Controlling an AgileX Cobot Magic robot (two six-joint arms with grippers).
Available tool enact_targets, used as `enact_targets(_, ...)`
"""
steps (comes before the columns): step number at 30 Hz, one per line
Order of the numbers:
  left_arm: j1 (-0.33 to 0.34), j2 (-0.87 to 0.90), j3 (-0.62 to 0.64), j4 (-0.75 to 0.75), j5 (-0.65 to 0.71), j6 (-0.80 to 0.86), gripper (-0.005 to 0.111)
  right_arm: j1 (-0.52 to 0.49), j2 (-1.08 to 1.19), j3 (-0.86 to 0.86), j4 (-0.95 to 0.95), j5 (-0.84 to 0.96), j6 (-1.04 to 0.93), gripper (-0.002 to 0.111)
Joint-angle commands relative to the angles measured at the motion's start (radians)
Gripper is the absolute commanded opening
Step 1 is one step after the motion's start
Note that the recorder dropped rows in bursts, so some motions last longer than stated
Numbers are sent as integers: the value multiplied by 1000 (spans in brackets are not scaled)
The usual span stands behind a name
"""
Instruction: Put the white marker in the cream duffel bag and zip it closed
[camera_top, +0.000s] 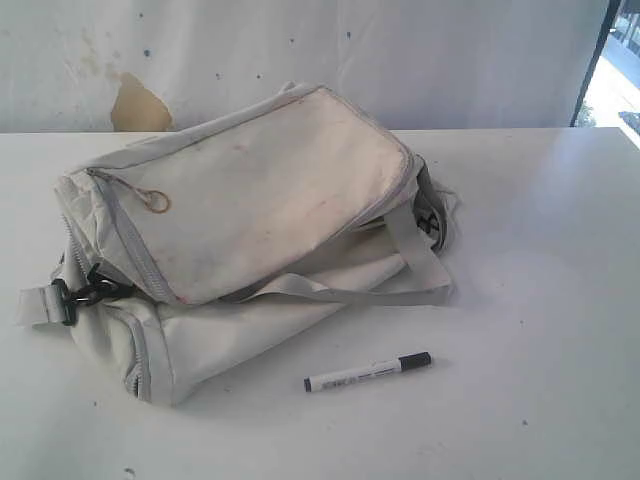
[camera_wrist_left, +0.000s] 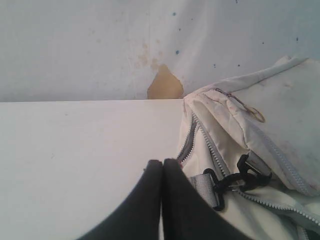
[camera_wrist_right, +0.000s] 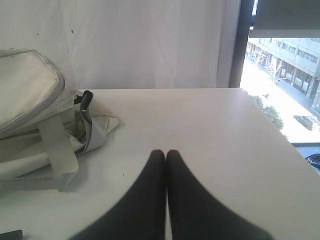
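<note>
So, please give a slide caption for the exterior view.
A white marker lies on the table, near the cream duffel bag.

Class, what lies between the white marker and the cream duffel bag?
The exterior view shows only bare table between the white marker and the cream duffel bag.

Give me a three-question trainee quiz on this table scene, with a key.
1. True or false: the slim white marker with a black cap lies on the white table, outside the soft cream fabric duffel bag.
2. The left hand is: A open; B shut on the marker; C shut and empty.
3. Fill in: in the exterior view, the black plastic clip hangs at the bag's ____ end.
Key: 1 true; 2 C; 3 left.
</note>
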Motion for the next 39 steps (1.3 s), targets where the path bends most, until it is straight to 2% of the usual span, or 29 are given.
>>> enact_targets(1,-5,-3,6,0,-3,-2,0,1,-5,2,1,-9,1,0)
enact_targets(20,-5,-3,6,0,-7,-2,0,1,-5,2,1,-12,-1,0)
enact_targets(24,-5,-3,6,0,-150,-49,0,1,-5,2,1,-126,56,0)
enact_targets(26,-5,-3,0,0,-159,-105,0,1,-5,-10,1,-131,71,0)
enact_targets(31,-5,-3,-135,0,-138,-105,0,1,-5,-120,1,-66,82,0)
enact_targets(39,-5,-3,-335,-17,35,-104,0,1,-5,-231,1,-6,74,0)
